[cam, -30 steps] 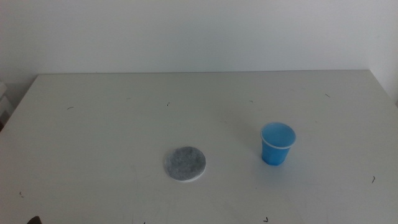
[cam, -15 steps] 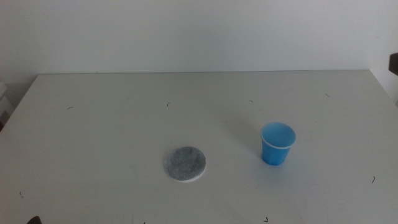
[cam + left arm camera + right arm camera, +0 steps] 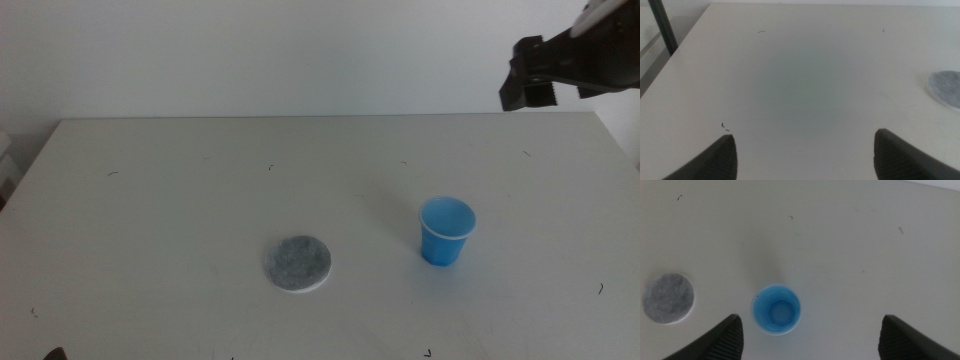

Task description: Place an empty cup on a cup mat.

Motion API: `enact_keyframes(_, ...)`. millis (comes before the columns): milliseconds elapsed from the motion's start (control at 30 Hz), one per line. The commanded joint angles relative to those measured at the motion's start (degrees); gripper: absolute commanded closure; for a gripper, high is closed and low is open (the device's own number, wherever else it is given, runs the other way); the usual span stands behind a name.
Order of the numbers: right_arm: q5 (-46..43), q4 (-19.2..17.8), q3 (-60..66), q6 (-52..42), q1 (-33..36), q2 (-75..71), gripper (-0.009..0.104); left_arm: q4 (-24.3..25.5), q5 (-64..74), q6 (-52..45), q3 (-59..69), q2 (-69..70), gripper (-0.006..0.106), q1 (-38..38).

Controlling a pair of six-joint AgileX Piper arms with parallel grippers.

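Two end effectors show: the right end effector (image 3: 530, 85) hangs high over the desk's (image 3: 180, 200) far right corner, jaws spread wide and empty, while the left end effector (image 3: 802, 150) waits near-left, also released. The cup (image 3: 446, 231) stands upright on the desk, well apart from the mat (image 3: 297, 264) to its left.

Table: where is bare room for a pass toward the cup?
Bare table lies left of the cup mat, between mat and cup, and behind both. Nothing crowds the cup. Right gripper hangs high behind it, jaws open; left gripper waits.
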State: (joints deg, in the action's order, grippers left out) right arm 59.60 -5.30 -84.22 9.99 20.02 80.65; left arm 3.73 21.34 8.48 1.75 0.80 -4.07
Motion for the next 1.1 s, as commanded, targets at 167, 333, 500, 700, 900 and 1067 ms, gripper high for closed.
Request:
enact_keyframes(167,-0.08,3.25,-5.69,-0.13,0.24,7.77,0.006,0.02,-3.84,0.62,-0.34,0.2,-0.005,0.06)
enact_keyframes(333,-0.28,3.13,-5.69,-0.13,0.24,12.23,0.006,0.02,-3.84,0.62,-0.34,0.2,-0.005,0.06)
enact_keyframes(500,-0.69,3.43,-5.69,-0.13,0.18,16.29,0.006,0.02,-3.84,0.62,-0.34,0.2,-0.005,0.06)
enact_keyframes(700,-0.77,3.73,-5.69,-0.13,0.18,20.24,0.006,0.02,-3.84,0.62,-0.34,0.2,-0.005,0.06)
enact_keyframes(900,-0.98,3.73,-5.69,-0.13,-0.15,23.45,0.006,0.02,-3.84,0.62,-0.34,0.2,-0.005,0.06)
enact_keyframes(1067,-0.92,3.79,-5.63,-0.13,-0.39,25.56,0.007,0.02,-3.84,0.62,-0.34,0.2,-0.005,0.06)
